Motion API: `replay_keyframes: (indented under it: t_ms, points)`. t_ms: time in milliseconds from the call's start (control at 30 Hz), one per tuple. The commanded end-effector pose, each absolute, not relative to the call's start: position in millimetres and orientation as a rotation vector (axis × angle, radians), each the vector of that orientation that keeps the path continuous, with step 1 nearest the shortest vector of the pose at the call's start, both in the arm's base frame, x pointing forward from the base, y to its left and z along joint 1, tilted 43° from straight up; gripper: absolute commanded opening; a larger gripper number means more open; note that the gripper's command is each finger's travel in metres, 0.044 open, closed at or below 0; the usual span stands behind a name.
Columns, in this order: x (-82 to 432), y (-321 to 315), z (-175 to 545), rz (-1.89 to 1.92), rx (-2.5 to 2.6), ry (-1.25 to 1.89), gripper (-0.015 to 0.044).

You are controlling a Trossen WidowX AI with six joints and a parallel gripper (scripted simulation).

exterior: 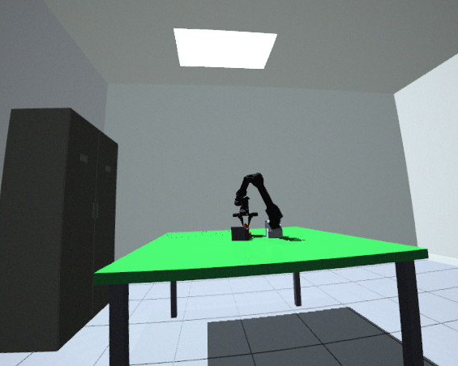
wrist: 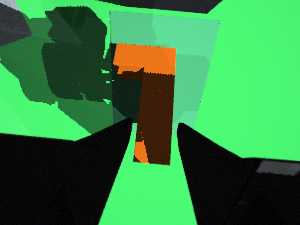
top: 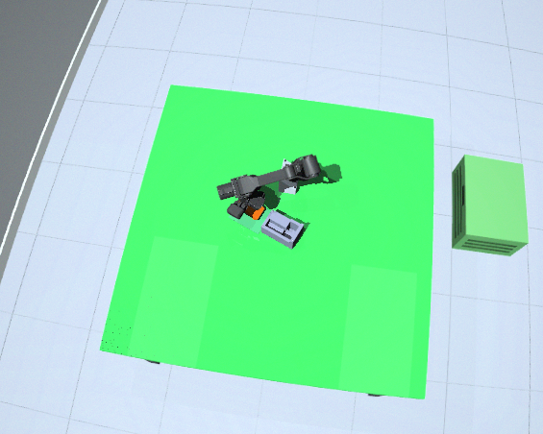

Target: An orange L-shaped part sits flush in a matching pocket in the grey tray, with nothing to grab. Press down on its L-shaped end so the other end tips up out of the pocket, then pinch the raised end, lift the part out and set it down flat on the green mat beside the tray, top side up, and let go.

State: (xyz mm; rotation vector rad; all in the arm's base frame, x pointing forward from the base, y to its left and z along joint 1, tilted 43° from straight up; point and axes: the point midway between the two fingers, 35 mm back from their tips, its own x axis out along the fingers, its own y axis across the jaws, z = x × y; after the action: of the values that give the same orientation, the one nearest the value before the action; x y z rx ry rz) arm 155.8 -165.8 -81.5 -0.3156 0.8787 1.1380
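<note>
The orange L-shaped part [top: 258,212] [wrist: 158,109] is out of the grey tray [top: 276,234] [exterior: 239,233] and over the pale green mat [top: 252,224] [wrist: 196,38]. In the exterior view, orange shows near the fingertips and lower beside the tray, so the part looks tilted, not flat; its contact with the mat is hard to tell. My gripper [exterior: 246,224] [wrist: 154,125] is open. Its fingers stand either side of the part's straight leg, with narrow gaps in the wrist view. The L-shaped end lies farther up that view. The tray pocket is empty.
The tray stands close beside the mat, on the part's right in the top view. The arm's base [top: 289,187] [exterior: 274,231] stands behind them on the bright green table [top: 289,312] [exterior: 309,255]. A dark shadow lies left of the part in the wrist view.
</note>
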Motion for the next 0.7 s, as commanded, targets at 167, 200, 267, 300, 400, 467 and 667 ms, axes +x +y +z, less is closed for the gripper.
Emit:
replay_keyframes:
  t_ms: [167,200,267,300,400,467,667]
  points:
    - [150.0,-204.8,-42.0,1.134,-0.314,0.88,0.04]
    - [147.7,-212.5,-32.3,1.133,-0.313,0.88,0.04]
    - [143.9,-222.5,-18.0,1.132,-0.312,0.88,0.04]
    - [143.4,-223.7,-16.1,1.132,-0.312,0.88,0.04]
    - [143.4,-223.7,-16.1,1.132,-0.312,0.88,0.04]
    - [145.2,-221.6,-21.2,1.116,-0.314,0.881,0.04]
    - [145.2,-221.6,-21.2,1.116,-0.314,0.881,0.04]
